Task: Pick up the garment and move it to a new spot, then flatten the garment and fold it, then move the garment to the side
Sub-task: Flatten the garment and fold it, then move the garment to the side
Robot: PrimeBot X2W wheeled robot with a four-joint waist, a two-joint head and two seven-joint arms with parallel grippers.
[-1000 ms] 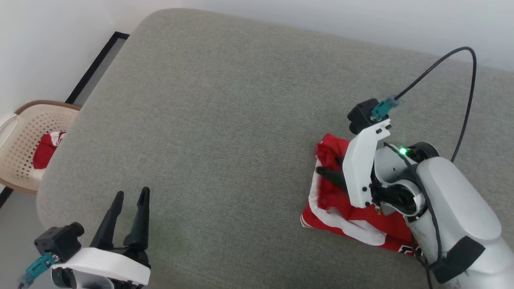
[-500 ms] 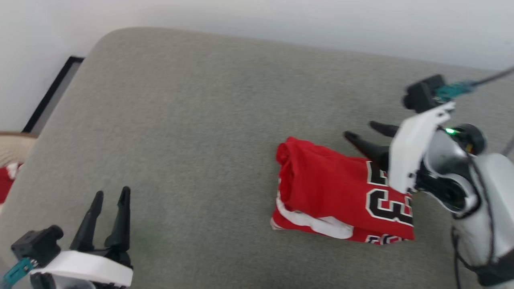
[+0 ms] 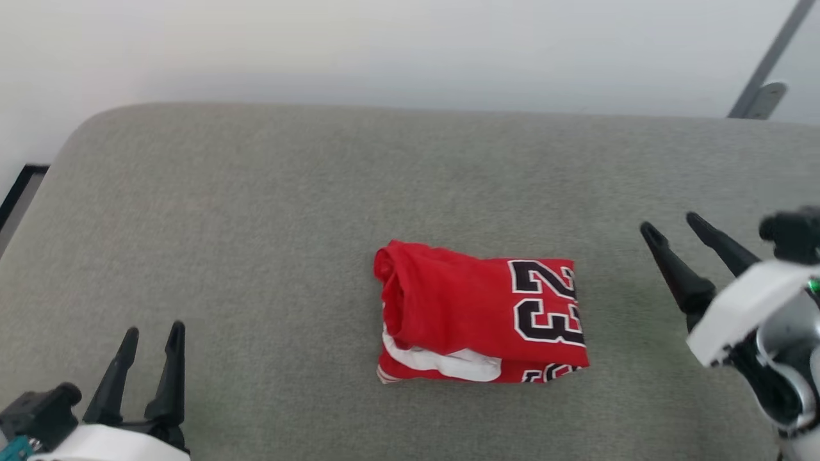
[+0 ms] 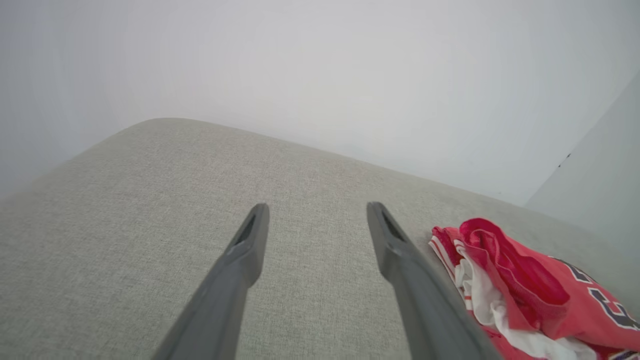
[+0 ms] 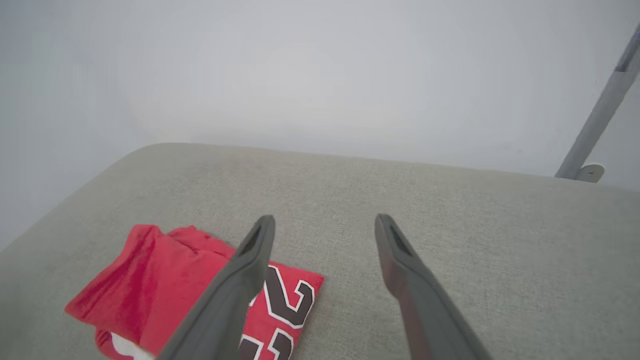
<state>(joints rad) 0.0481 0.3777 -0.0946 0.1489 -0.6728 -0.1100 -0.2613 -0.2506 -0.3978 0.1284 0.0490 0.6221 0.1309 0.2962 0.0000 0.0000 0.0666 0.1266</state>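
Your head camera looks forward and down from above at the grey fabric-covered counter (image 3: 256, 211), taking in its width up to the pale wall (image 3: 384, 51). Your left wrist camera sits low, close over the counter, facing along the left hand (image 4: 317, 205) toward that wall, with the folded garment (image 4: 505, 280) at its right edge. Your right wrist camera, likewise low, looks along the right hand (image 5: 325, 217), garment at lower left. All three views share the garment and the counter's far edge.
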